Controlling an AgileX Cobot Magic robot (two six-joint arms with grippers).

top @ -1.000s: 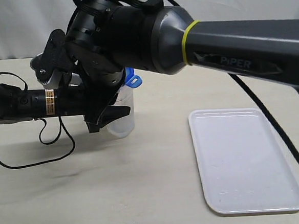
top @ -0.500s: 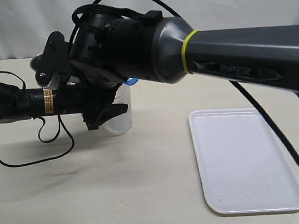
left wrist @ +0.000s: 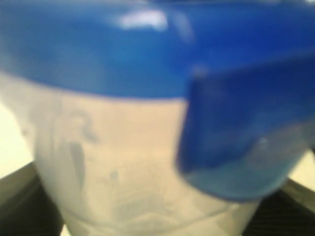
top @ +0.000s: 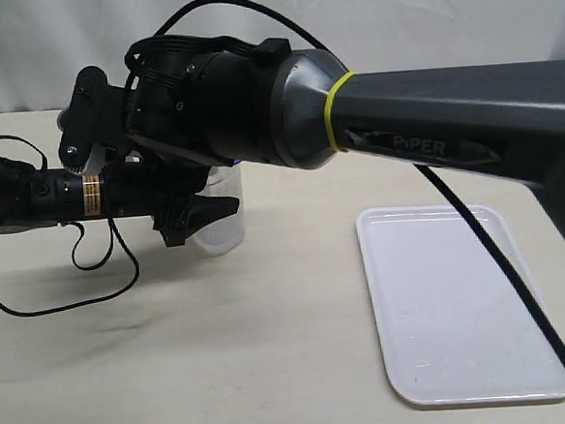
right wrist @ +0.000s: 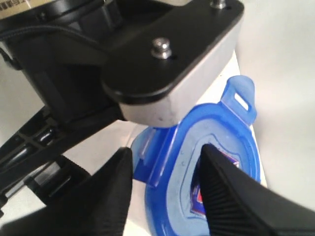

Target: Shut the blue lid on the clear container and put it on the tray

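Exterior view: the clear container (top: 221, 221) stands on the worktop (top: 226, 371), left of the empty tray (top: 464, 306).

Left wrist view: the blue lid (left wrist: 123, 54) sits on it, left fingers flanking its walls, grip uncertain.

Right wrist view: right fingers (right wrist: 231, 196) spread over the lid; flaps look unlatched, transfer remains.

Bright blue lid (right wrist: 211, 162) under my black ribbed right fingers (right wrist: 231, 196), a small red-and-white label (right wrist: 202, 196) on its top, and beneath the lid the container (left wrist: 128, 182) shows milky translucent. My right arm (top: 431, 114) is dark grey with a yellow-green ring, my left arm (top: 58, 194) black with a gold-patterned band. Beside the container, the tray (top: 464, 306) is plain white on a cream table (top: 226, 371).
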